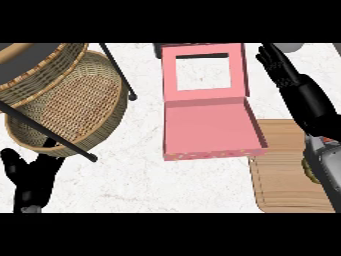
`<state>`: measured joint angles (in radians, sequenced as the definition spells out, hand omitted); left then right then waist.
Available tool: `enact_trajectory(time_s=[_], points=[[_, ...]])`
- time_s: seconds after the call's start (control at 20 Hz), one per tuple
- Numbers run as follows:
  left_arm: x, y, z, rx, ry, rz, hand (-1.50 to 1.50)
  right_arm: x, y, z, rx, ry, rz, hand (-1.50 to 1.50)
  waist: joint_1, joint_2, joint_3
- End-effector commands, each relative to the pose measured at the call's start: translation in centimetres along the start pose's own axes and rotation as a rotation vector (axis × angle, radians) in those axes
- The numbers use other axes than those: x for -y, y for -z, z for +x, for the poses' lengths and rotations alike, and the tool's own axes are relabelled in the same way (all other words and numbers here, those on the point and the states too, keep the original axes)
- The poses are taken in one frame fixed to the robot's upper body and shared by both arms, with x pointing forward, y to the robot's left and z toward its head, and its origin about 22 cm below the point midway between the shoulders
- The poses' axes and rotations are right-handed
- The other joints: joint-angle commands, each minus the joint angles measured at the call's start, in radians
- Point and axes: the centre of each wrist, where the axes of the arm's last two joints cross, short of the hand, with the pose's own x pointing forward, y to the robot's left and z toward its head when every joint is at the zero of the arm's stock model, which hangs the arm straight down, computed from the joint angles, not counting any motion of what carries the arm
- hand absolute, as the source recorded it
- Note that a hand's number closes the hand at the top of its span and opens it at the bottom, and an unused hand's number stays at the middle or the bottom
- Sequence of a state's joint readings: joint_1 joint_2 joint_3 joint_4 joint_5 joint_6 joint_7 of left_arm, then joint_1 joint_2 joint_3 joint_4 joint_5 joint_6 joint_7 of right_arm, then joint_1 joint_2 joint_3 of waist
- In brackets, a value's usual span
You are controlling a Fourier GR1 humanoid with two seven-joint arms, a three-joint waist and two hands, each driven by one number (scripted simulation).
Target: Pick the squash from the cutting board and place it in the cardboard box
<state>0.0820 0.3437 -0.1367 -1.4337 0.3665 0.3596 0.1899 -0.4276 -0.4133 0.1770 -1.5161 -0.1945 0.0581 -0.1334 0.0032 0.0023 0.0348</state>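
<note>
R hand (307,97), fingers (276,62) straight, beside pink box (206,130); forearm over cutting brd (280,180).

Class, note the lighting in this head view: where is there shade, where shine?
Head view: even light on the white counter; the pink box has a floor darker than its lid; a pale sheen runs along the right forearm over the cutting board.

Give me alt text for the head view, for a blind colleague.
An open pink cardboard box lies mid-counter, the right robot hand open beside its lid. A light wooden cutting board sits lower right, woven wicker baskets upper left, the left robot hand resting lower left.
</note>
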Motion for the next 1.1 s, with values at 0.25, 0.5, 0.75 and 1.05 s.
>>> enact_trajectory(time_s=[0.25, 0.5, 0.75, 1.05], points=[[-1.2, 0.3, 6.2, 0.405, 0.348, -0.032, 0.0, -0.1, -2.2, 0.4, 0.164, -0.115, 0.236, -1.5, -0.033, -0.013, -0.032], [-1.2, -0.3, 3.8, 0.352, 0.348, -0.064, 0.0, 3.5, -6.8, -3.8, -0.006, -0.428, -0.152, -1.5, -0.053, -0.004, -0.032], [-1.2, -0.4, 4.8, 0.374, 0.342, -0.057, 0.0, 7.1, -10.1, -4.0, 0.053, -0.511, -0.061, -1.5, -0.034, -0.005, -0.033], [-1.6, -0.3, 3.9, 0.379, 0.336, -0.07, 0.0, 11.1, -10.4, -0.4, -0.077, -0.935, 0.175, -1.5, -0.046, -0.01, -0.039]])
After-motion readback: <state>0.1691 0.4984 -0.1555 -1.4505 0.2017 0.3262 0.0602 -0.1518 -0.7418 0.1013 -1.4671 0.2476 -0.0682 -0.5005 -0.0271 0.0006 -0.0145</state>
